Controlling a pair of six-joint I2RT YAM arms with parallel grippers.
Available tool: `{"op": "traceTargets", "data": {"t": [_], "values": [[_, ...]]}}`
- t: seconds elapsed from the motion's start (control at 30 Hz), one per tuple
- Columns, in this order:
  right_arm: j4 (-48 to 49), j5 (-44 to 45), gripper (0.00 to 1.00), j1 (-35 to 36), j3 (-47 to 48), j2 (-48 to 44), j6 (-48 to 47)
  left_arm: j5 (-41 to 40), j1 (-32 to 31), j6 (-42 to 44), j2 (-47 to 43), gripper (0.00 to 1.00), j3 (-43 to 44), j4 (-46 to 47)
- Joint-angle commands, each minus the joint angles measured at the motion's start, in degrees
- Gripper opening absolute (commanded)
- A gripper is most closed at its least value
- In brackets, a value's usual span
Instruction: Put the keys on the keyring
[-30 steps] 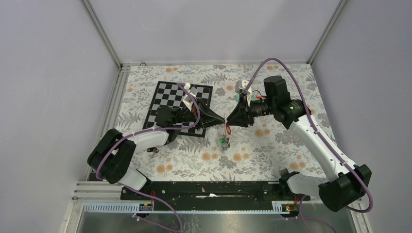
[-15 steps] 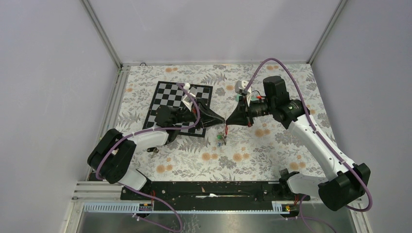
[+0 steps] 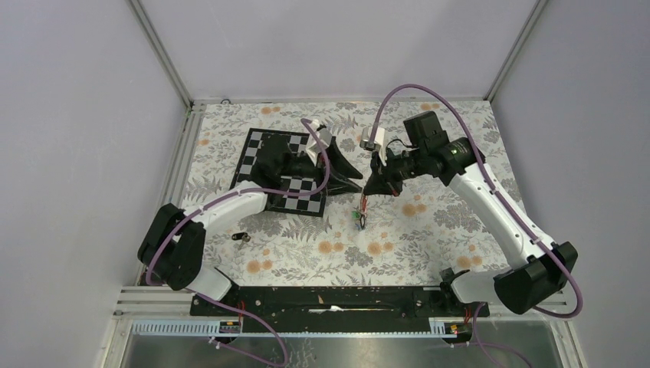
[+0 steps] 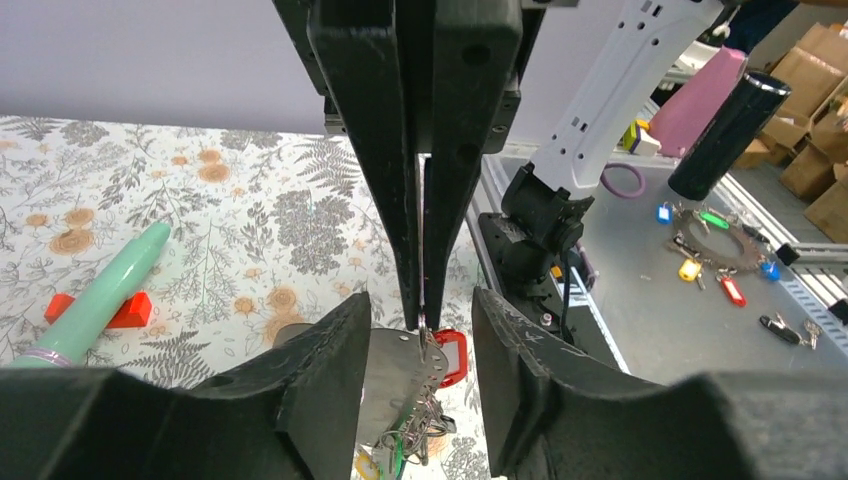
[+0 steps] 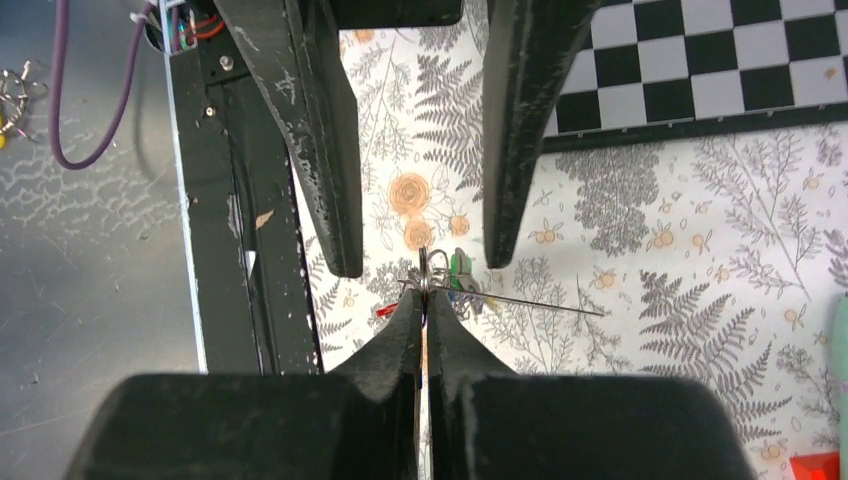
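Note:
My right gripper (image 3: 367, 190) is shut on the edge of the keyring (image 4: 410, 375), a flat grey metal piece with small holes along its rim, held above the floral cloth. The keys (image 3: 359, 217) hang from it in a bunch, with a red tag (image 4: 451, 355) and a green tag (image 5: 458, 265) showing. In the right wrist view the keyring (image 5: 520, 302) appears edge-on as a thin line at my right gripper (image 5: 422, 297). My left gripper (image 4: 420, 297) is open, its fingers (image 5: 325, 150) standing on either side of the keyring without touching it.
A chessboard mat (image 3: 264, 165) lies under the left arm. A teal tube (image 4: 100, 295) with red parts rests on the cloth. A small dark object (image 3: 241, 237) lies near the left arm's base. Beyond the table edge sits another ring of tagged keys (image 4: 720, 240).
My left gripper has opened and let go of the keyring, its wrist turning a little. My right gripper has shut on the keyring and now carries it, shifted slightly right.

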Motion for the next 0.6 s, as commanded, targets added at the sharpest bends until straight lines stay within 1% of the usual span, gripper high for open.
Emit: {"op": "traceTargets", "data": {"t": [0.0, 0.1, 0.17, 0.33, 0.57], "values": [[-7.51, 4.59, 0.00, 1.54, 5.19, 1.54, -3.15, 3.38, -0.16, 17.38, -0.94, 0.47, 6.22, -21.22], [-8.86, 5.53, 0.00, 1.99, 6.96, 2.88, -3.27, 2.82, -0.76, 23.84, -0.45, 0.44, 8.56, -28.63], [-9.20, 5.82, 0.00, 2.30, 7.54, 3.58, -3.32, 2.51, -1.15, 26.56, 0.00, 0.40, 9.57, -31.35], [-9.29, 5.87, 0.00, 2.72, 8.07, 4.31, -3.32, 2.20, -1.45, 27.19, 0.81, 0.35, 10.47, -31.95], [-8.95, 5.83, 0.00, 2.90, 7.75, 4.40, -3.15, 2.57, -1.97, 27.46, 1.44, 0.25, 10.77, -32.06]]}}
